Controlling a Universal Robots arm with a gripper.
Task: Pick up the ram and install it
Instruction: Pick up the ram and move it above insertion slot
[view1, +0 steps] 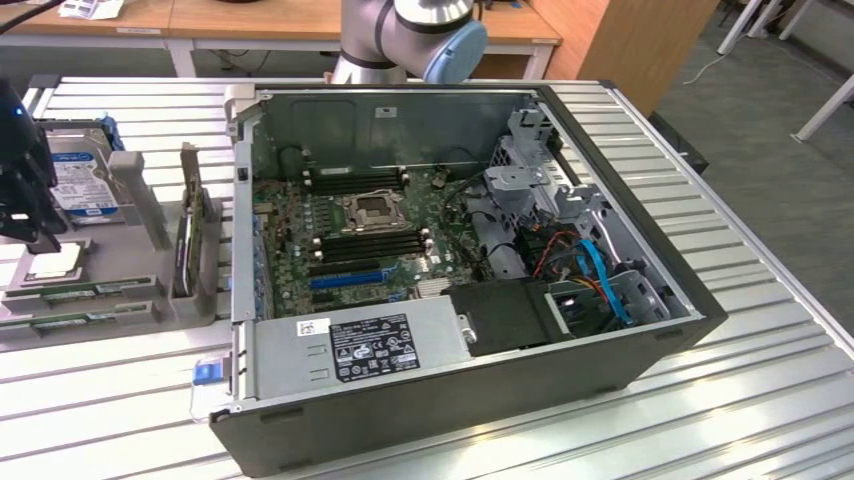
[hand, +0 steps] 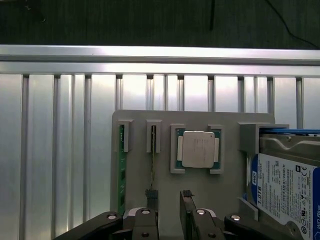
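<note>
We find the black pincer (hand: 169, 196) released, hovering over the grey plastic holder (hand: 230, 186) on the ribbed metal counter (hand: 60, 150), where the long thin green ram stick (hand: 121, 170) sits slotted on edge.

- Work table (view1: 747, 330): silver metal top of long parallel ribbed slats, evenly lit, with soft reflections along the ribs.
- Wooden desk (view1: 254, 18): light-brown top on a white frame, standing behind the table; a white printed sheet (view1: 91, 8) lies near its end at the exterior view's left.
- Wooden panel (view1: 627, 45): orange-brown, upright, beside the desk at the exterior view's right.
- Floor (view1: 781, 170): grey carpet, beyond the table at the exterior view's right.
- White furniture legs (view1: 825, 105): slanted, standing on the carpet.
- Black cable (hand: 292, 27): lies on the dark floor past the table edge.
</note>
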